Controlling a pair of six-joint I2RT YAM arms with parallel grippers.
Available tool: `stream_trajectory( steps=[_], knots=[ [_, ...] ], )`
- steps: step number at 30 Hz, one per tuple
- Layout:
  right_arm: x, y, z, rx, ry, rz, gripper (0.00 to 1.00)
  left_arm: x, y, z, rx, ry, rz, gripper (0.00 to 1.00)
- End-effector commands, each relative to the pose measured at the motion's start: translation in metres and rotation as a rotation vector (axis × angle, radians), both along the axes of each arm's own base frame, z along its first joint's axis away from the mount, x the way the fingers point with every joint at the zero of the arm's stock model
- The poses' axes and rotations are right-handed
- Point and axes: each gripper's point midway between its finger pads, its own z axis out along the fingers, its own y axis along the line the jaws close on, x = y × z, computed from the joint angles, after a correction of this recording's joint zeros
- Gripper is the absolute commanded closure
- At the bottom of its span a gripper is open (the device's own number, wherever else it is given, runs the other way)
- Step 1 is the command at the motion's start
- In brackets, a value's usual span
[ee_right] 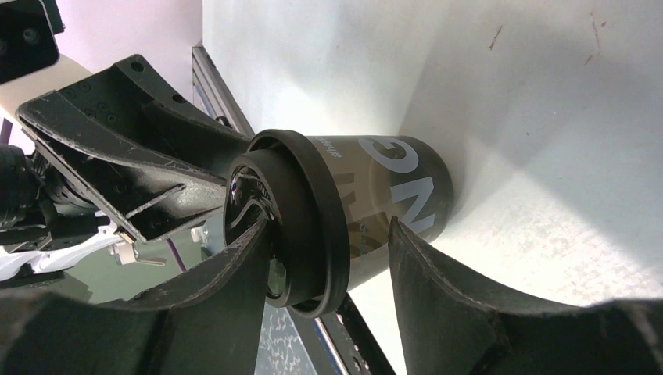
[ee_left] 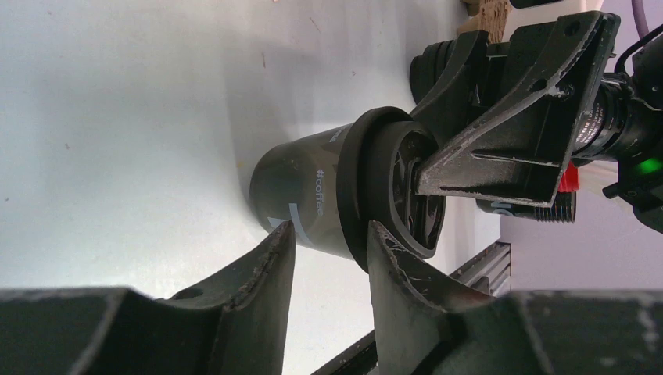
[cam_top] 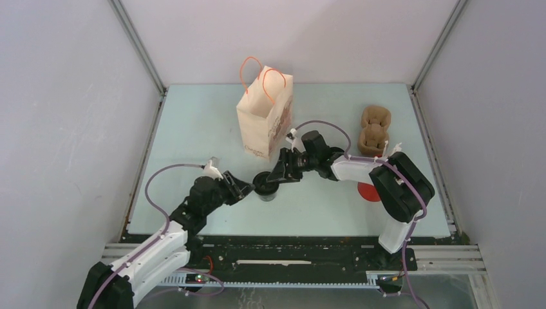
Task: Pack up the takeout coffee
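1 takeout coffee (cam_top: 265, 190) between half-open left gripper (ee_left: 328, 238), right gripper (ee_right: 328, 230); grip unclear; green table (cam_top: 193, 129); white walls (cam_top: 290, 32)

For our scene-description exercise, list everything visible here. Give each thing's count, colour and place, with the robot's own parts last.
takeout coffee cup: one, black with lid, upright near the table's front middle, between the grippers
paper bag: one, tan with orange handles, standing open behind the cup
cup carrier: one, brown moulded pulp, far right of the table
round red thing: one, red, right of the cup, partly hidden by the right arm
table: one, pale green
left gripper: one, black, jaws apart at the cup's lid rim
right gripper: one, black, jaws apart at the lid's opposite side
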Motion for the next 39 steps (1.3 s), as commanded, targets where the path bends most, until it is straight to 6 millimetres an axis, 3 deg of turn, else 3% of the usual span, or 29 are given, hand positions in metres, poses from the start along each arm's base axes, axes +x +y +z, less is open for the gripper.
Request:
stream_trajectory(
  steps=[1,6,20,32,39],
  knots=[
    [0.003,-0.007,-0.03,-0.096,0.026,-0.04,0.38,-0.043,0.03,-0.088,0.248,0.255,0.027,0.58],
    [0.005,-0.012,-0.034,-0.101,0.028,-0.056,0.38,-0.053,0.037,-0.107,0.288,0.285,0.054,0.6],
    [0.009,-0.024,-0.045,-0.12,0.039,-0.074,0.38,-0.067,0.058,-0.129,0.524,0.386,0.089,0.64],
    [0.007,-0.033,-0.053,-0.137,0.048,-0.078,0.38,-0.084,0.046,-0.158,0.495,0.523,0.053,0.66],
    [0.005,-0.043,-0.058,-0.109,0.063,-0.095,0.38,-0.077,0.04,-0.15,0.485,0.488,0.032,0.66]
  ],
)
